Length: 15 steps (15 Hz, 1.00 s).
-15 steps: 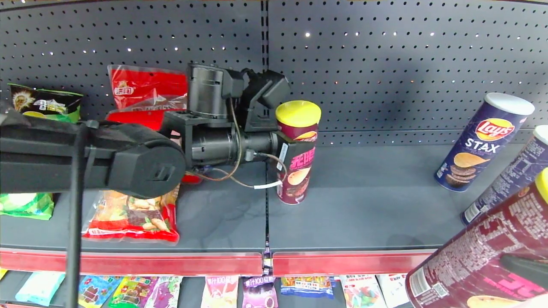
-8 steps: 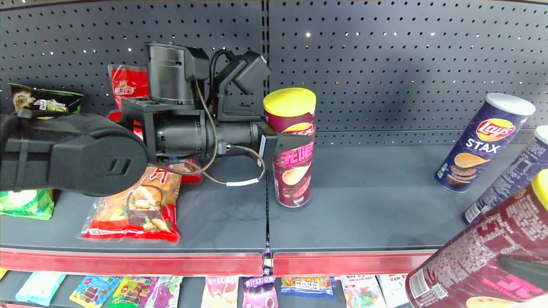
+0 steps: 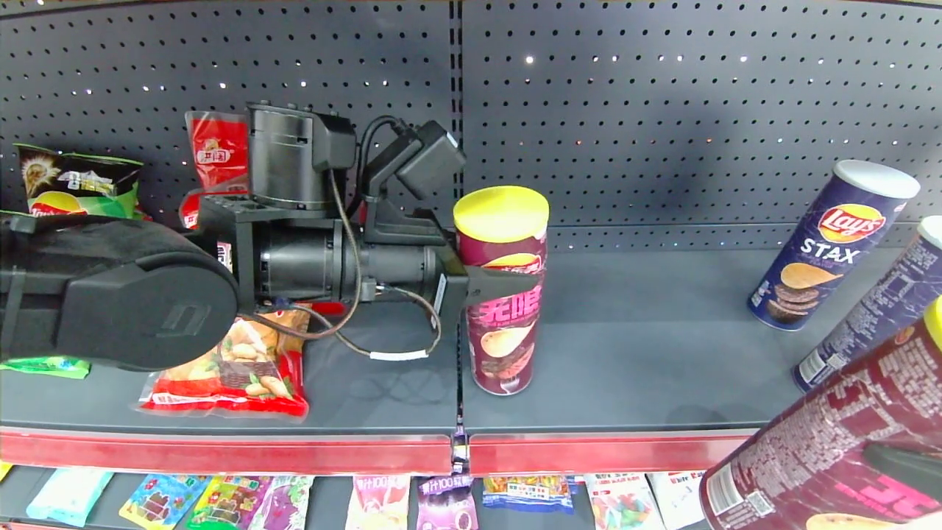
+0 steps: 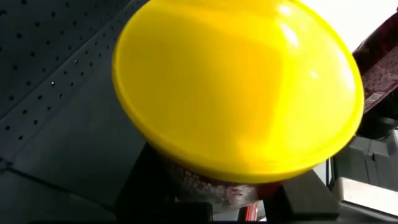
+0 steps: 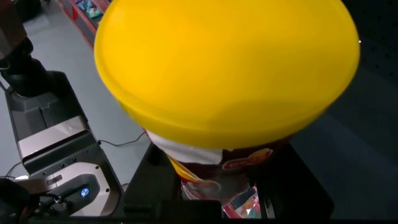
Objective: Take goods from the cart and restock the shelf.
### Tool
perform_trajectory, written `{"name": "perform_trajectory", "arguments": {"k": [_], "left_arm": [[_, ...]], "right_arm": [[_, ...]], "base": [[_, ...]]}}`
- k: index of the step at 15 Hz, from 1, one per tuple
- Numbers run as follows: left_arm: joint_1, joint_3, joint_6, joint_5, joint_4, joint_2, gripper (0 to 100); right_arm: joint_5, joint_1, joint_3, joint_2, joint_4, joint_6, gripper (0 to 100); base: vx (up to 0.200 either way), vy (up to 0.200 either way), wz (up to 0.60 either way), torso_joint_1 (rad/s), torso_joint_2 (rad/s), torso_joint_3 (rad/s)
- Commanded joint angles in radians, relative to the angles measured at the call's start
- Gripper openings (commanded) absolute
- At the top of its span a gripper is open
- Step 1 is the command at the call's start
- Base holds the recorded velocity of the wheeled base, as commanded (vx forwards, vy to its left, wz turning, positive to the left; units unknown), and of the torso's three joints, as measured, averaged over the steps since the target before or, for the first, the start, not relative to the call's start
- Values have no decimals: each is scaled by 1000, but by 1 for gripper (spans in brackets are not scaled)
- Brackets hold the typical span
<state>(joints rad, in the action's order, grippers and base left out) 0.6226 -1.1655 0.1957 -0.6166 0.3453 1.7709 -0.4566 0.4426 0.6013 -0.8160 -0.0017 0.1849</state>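
Observation:
A maroon chip can [image 3: 500, 316] with a yellow lid [image 3: 501, 212] stands upright over the middle of the grey shelf [image 3: 633, 368], its base at or just above the shelf surface. My left gripper [image 3: 515, 278] is shut on its upper body from the left. The left wrist view looks down on that yellow lid [image 4: 236, 87], with dark fingers [image 4: 146, 199] either side below it. At the lower right a second maroon can [image 3: 824, 442] lies tilted in my right gripper [image 3: 904, 462], which is shut on it. Its yellow lid [image 5: 224, 68] shows close in the right wrist view.
A blue chip can [image 3: 831, 243] and a dark one [image 3: 876, 309] lean at the shelf's right. A peanut bag [image 3: 235, 368], a red bag [image 3: 217, 147] and a green bag [image 3: 73, 184] sit left. Bare shelf lies between the held can and the blue can. A red strip [image 3: 589, 450] edges the front.
The left arm first lifted the can a little to the left, then brought it down and toward the shelf's front. The right arm with its can has hardly moved.

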Motion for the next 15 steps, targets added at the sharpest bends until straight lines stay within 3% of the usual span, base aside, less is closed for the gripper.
{"name": "perform_trajectory", "arguments": {"k": [1,15], "left_arm": [[-1,3,27,0,-2,10,0],[14,83,62,-63,-3,-11,0]], "right_arm": [[-1,1,0,1,0,1,0],[-1,1,-17,3,-4,1,0]], "base": [[0,0,0,0,0,0],[0,0,0,0,0,0]]}}
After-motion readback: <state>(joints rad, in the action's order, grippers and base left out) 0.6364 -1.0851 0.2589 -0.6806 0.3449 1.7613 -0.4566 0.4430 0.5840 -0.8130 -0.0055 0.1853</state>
